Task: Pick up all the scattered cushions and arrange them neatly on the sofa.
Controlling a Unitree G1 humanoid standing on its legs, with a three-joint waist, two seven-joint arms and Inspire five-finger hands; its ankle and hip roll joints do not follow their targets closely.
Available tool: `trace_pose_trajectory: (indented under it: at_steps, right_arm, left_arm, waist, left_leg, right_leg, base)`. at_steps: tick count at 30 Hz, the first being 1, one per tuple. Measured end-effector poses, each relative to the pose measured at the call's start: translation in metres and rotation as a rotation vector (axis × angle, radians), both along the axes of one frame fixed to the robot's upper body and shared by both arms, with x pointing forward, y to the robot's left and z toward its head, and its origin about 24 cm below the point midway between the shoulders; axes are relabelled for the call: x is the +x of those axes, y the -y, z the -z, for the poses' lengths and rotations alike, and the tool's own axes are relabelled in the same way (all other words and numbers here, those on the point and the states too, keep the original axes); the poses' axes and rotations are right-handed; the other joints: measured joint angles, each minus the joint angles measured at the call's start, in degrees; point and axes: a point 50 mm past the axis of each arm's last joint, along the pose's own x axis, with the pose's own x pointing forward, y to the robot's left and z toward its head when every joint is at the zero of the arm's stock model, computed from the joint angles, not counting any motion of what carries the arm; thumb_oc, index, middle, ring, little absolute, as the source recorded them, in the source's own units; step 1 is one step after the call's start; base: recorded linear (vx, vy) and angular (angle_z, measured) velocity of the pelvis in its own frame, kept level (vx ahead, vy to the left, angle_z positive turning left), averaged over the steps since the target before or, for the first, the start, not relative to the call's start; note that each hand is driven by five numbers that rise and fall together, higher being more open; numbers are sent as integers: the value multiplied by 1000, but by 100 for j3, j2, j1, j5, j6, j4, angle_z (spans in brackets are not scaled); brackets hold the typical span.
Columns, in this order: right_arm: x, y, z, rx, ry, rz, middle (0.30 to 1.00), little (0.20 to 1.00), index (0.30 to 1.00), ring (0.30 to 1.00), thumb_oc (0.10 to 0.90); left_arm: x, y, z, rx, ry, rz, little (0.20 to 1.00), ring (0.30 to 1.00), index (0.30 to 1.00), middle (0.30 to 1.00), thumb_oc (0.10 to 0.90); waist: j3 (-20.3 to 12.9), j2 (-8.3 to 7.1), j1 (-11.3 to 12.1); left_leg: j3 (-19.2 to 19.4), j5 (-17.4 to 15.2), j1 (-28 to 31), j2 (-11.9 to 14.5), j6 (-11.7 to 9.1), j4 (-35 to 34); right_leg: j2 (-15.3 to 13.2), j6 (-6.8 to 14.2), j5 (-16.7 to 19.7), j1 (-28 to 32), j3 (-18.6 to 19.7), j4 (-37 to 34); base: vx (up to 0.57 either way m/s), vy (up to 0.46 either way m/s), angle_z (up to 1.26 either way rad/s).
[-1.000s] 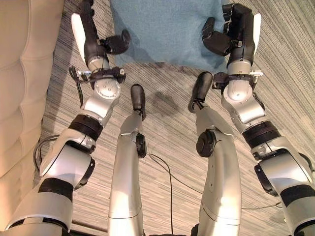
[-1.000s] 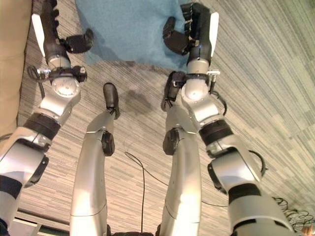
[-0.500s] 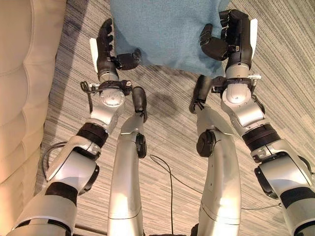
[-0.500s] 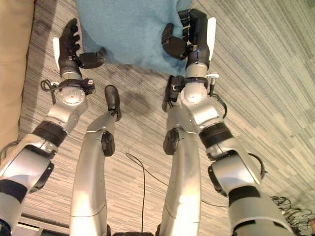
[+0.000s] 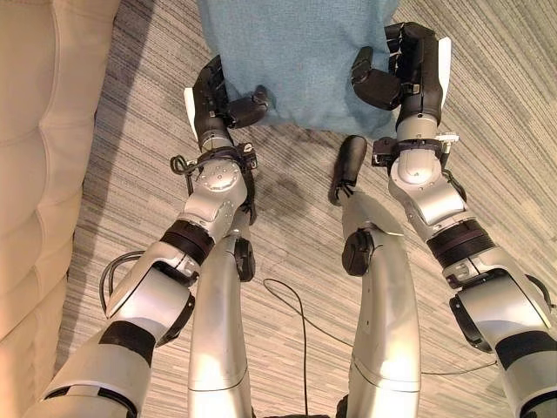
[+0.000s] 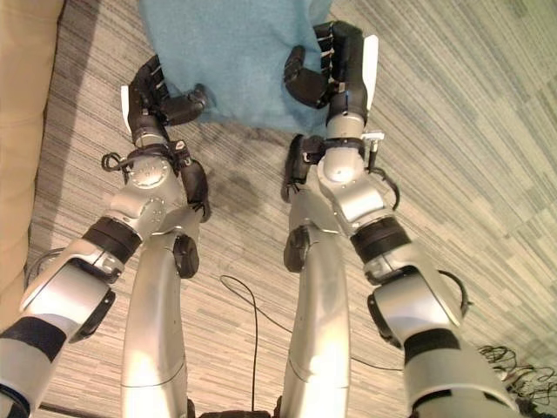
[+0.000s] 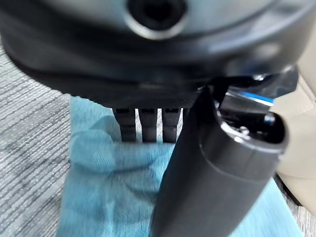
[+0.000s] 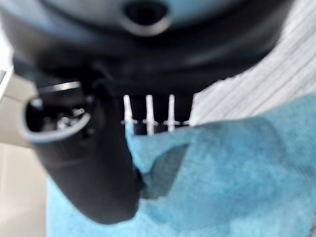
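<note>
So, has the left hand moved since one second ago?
Yes. The left hand moved away from the sofa, inward onto the blue cushion edge.

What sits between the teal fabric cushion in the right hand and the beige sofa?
Nothing visible. The teal fabric cushion is held by the right hand over striped grey carpet; the beige tufted sofa lies to the left across bare carpet.

Teal cushion [image 5: 296, 43] on striped carpet [image 5: 487, 104]
</note>
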Motion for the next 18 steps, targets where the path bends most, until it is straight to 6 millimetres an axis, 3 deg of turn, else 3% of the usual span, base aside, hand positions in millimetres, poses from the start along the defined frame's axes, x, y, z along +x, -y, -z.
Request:
trace_pose_trajectory:
  at_steps: [6, 11, 16, 18]
  right_arm:
    - [-1, -3, 14, -12, -34, -13, 300, 300, 300, 300, 400]
    - [-2, -7, 11, -10, -21, -30, 300, 300, 300, 300, 400]
    - [-8, -3, -10, 18, 52, -34, 300, 300, 300, 300, 400]
    - [-9, -1, -17, 35, 72, -27, 300, 300, 300, 300, 400]
  left_arm:
    - [-1, -10, -4, -13, 17, -16, 300, 300, 300, 300, 400]
    - [-1, -13, -5, -25, 22, -23, 300, 300, 300, 300, 400]
    - [-7, -3, -26, -64, 98, 25, 300, 300, 300, 300, 400]
    - [-9, 0, -31, -97, 123, 44, 300, 300, 300, 300, 400]
  waist:
    - [8, -17, -93]
    - [8, -17, -100]
    - [8, -17, -88]
    - [8, -15, -68]
  left_leg:
    - [84, -35, 62, 2, 33, 135]
    - [60, 6, 72, -13, -25, 86]
    - [62, 373, 140, -114, -84, -665]
    - [5, 709, 486, -127, -148, -1406]
  right_leg:
    - [1, 34, -4, 10, 115, 174]
    - [-1, 70, -21, 4, 114, 166]
    - [-18, 23, 196, 20, 67, -354]
    - [7, -44, 494, 393, -102, -1074]
  base:
    - [-48, -32, -1]
    - [-84, -41, 5]
    - [-152, -22, 10]
    - [-169, -40, 7]
